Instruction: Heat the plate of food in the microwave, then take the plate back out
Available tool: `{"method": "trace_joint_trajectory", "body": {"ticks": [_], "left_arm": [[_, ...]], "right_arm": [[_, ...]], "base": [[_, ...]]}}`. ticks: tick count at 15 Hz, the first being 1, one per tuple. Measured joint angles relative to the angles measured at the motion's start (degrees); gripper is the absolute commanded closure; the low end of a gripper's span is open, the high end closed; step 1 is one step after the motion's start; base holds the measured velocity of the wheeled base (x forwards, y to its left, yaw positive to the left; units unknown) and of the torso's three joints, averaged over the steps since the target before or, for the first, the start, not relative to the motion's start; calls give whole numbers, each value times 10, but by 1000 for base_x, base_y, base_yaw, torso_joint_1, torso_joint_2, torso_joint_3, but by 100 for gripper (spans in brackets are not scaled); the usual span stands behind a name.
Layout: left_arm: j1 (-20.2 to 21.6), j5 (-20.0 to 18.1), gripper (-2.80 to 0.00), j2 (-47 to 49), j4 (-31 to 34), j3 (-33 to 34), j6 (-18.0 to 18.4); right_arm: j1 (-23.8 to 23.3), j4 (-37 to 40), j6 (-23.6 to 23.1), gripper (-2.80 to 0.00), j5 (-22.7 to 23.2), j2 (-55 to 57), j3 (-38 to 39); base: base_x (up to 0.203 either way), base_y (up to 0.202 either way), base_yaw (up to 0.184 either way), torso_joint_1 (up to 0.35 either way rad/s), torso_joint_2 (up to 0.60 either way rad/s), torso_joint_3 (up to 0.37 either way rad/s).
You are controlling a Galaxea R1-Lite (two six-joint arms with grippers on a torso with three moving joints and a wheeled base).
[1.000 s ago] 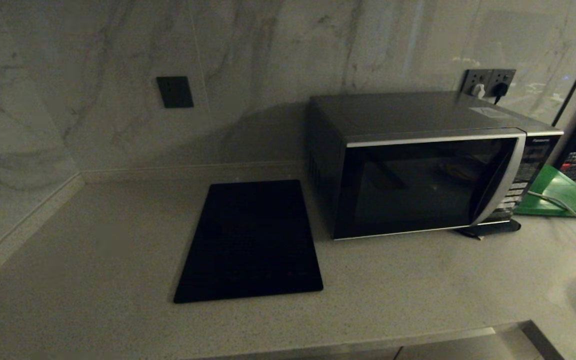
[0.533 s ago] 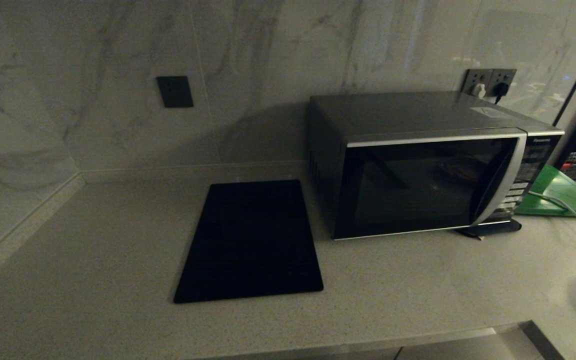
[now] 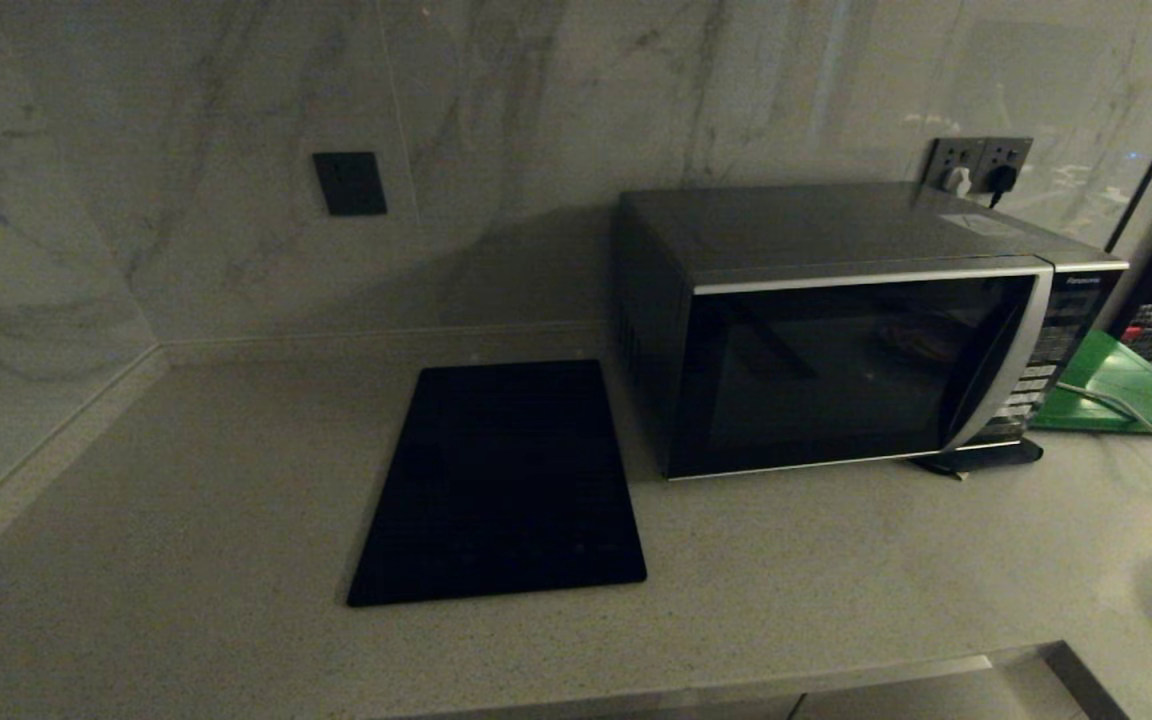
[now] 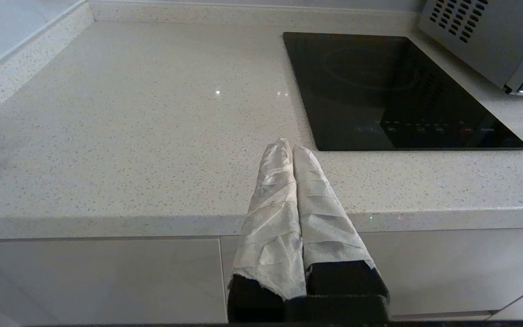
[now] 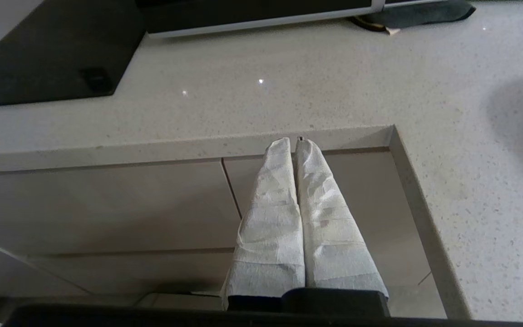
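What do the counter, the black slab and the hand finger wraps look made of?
Counter: pale speckled stone or quartz composite, polished; small light glints show on it.
Black slab: looks like smooth glass, glossy, with a faint ring and printed touch marks.
Left hand and right hand fingers: wrapped in creased white tape or cloth, matte; which one is unclear.

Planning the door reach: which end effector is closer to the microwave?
Right. The right end effector is at the counter's front edge below the microwave; the left end effector is short of the black cooktop.
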Motion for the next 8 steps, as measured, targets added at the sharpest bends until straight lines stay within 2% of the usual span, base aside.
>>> {"method": "trace_joint_trajectory", "body": {"ticks": [4,8], "left_arm": [[0,0,0,0,0,0,0],[0,0,0,0,0,0,0]], "right_arm": [[0,-26,-23,0,-9,0,16],[0,-115,-69,0,-50,0,72]], "base": [[0,0,0,0,0,0],[0,0,0,0,0,0]]}}
